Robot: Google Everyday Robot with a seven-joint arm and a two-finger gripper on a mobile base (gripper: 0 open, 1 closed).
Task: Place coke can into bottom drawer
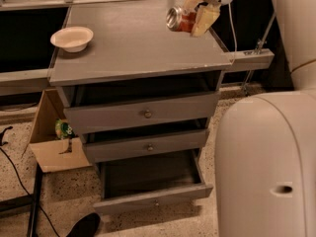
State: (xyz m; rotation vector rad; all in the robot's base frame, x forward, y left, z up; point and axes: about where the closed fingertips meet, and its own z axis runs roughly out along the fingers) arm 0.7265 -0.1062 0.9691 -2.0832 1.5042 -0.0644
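The coke can (178, 19), red-orange with a silver end facing left, is held tilted on its side above the right rear part of the grey cabinet top (133, 43). My gripper (197, 11) is shut on the can, its pale fingers (205, 19) on either side of it. The bottom drawer (150, 184) stands pulled out at the foot of the cabinet, low front panel with a tiny knob (157, 203) and a dark boxy interior. The gripper and can are well above and behind that drawer.
A white bowl (72, 38) sits on the cabinet top at the left. The top drawer (143, 113) and middle drawer (147, 147) are partly pulled out. A cardboard box (52, 135) stands on the floor left. My large white arm (269, 167) fills the right foreground.
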